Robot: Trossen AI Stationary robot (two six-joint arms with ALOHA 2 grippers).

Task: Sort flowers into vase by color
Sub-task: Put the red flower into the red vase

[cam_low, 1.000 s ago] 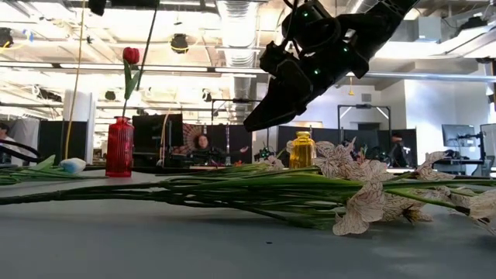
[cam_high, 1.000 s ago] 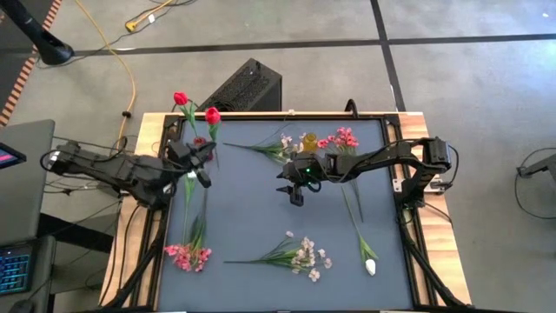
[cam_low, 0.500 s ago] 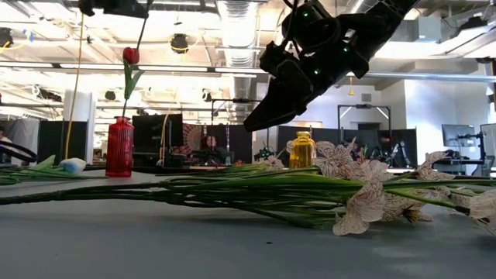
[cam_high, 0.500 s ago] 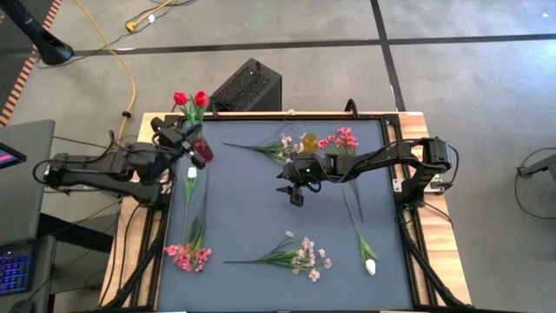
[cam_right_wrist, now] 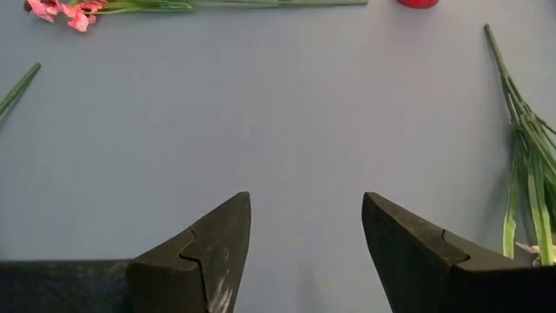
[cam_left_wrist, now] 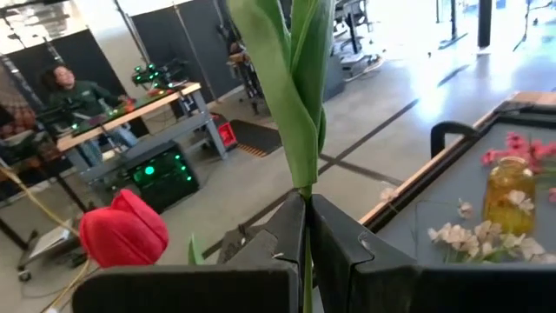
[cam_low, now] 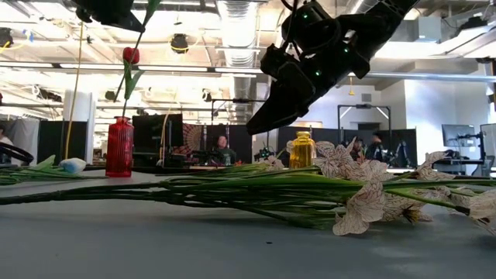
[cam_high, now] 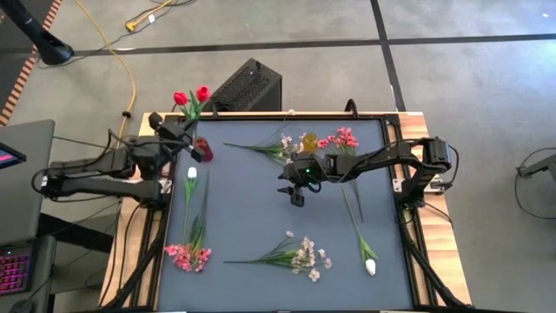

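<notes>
Grey matting covers the table (cam_high: 261, 209), which stands on a concrete floor with a black box just beyond its far edge. At the far-left corner a red vase (cam_high: 203, 149) holds one red tulip (cam_high: 180, 98). The left gripper (cam_high: 178, 130) hangs above that vase, jaws clamped on the green stem of a second red tulip (cam_high: 202, 93). A yellow vase (cam_high: 309, 141) stands at the middle of the far edge, with a pink spray (cam_high: 341, 139) and a pale spray (cam_high: 276, 146) lying beside it. The right gripper (cam_high: 297, 193) hovers over the table's centre, jaws spread and holding nothing. A white tulip (cam_high: 191, 174) lies near the left edge, another white tulip (cam_high: 369, 265) near the right edge, and a second pink spray (cam_high: 189, 256) and pale spray (cam_high: 306, 257) lie along the near edge.
</notes>
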